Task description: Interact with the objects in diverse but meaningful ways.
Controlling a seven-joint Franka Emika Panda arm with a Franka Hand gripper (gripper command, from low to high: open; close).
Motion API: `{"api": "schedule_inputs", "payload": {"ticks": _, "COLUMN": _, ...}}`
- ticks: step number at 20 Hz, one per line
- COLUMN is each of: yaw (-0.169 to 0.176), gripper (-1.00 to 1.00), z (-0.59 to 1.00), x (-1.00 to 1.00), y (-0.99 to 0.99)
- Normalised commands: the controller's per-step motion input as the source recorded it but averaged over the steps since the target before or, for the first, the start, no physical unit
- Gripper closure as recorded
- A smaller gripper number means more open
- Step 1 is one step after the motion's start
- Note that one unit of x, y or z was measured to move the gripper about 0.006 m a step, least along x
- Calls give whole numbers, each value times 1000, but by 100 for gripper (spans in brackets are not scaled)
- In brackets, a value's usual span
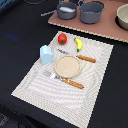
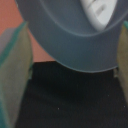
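Observation:
In the wrist view a dark grey pot (image 2: 65,35) fills the upper part of the frame, with a small white elongated piece (image 2: 97,11) inside it. My gripper (image 2: 70,55) is open, its two fingers (image 2: 15,80) standing wide apart on either side of the pot's near rim. In the exterior view this pot (image 1: 67,10) with the white piece (image 1: 65,8) stands at the back on a brown board; the gripper does not show there. A red tomato (image 1: 62,38), a yellow banana (image 1: 78,44) and a pale blue-white carton (image 1: 46,54) sit on the striped placemat (image 1: 95,95).
A second grey pot (image 1: 91,11) and a pale bowl (image 1: 123,17) stand on the brown board (image 1: 107,30). On the placemat lie a tan plate (image 1: 67,65), an orange-handled knife (image 1: 86,59) (image 1: 72,83) and a fork (image 1: 50,75). The table is black.

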Motion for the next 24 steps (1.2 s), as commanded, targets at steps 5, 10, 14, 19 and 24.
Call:
{"api": "schedule_inputs", "payload": {"ticks": 5, "yaw": -36, "gripper": -100, "z": 1000, "x": -129, "y": 119}}
{"api": "schedule_inputs", "payload": {"ticks": 10, "yaw": -97, "gripper": -100, "z": 856, "x": 124, "y": -156}}
{"api": "schedule_inputs", "payload": {"ticks": 14, "yaw": -124, "gripper": -100, "z": 212, "x": 369, "y": -399}}
{"api": "schedule_inputs", "payload": {"ticks": 19, "yaw": -134, "gripper": -100, "z": 138, "x": 655, "y": -427}}
{"api": "schedule_inputs", "payload": {"ticks": 24, "yaw": -132, "gripper": -100, "z": 15, "x": 840, "y": -386}}
